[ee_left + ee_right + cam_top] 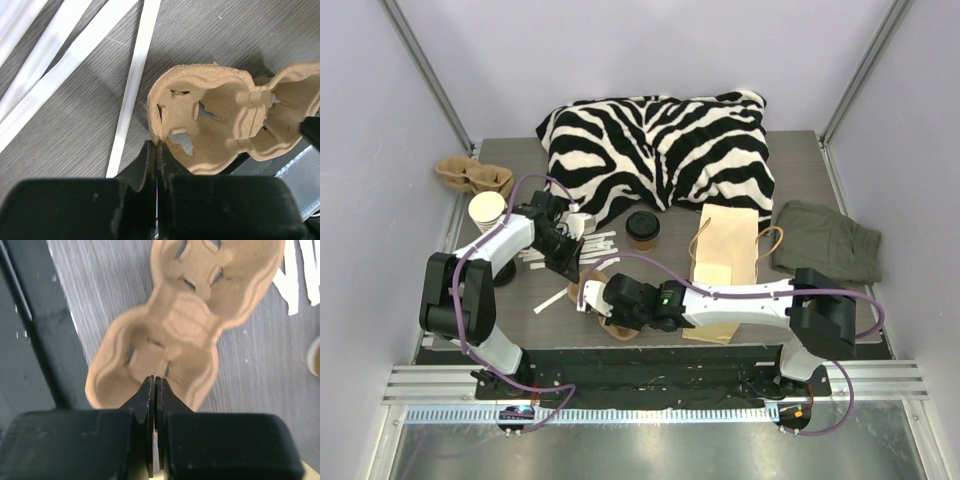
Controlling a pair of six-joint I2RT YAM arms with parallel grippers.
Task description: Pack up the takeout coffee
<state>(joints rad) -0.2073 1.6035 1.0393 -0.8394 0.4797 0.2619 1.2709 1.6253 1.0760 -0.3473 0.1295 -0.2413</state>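
Note:
The takeout coffee (643,229), a brown paper cup with a black lid, stands upright mid-table, just left of the flat kraft paper bag (725,262). Neither gripper is near it. Both are at a tan pulp cup carrier (610,322) by the near edge. My left gripper (576,283) (157,143) is shut on the rim of one well of the carrier (225,120). At the opposite end, my right gripper (601,303) (155,379) is shut just above the carrier (192,315), whose two wells are empty.
White paper-wrapped straws (588,246) (131,95) lie left of the carrier. A stack of lidless cups (487,210) and more carriers (470,176) sit at far left. A zebra pillow (660,150) fills the back, and a green cloth (825,238) lies at right.

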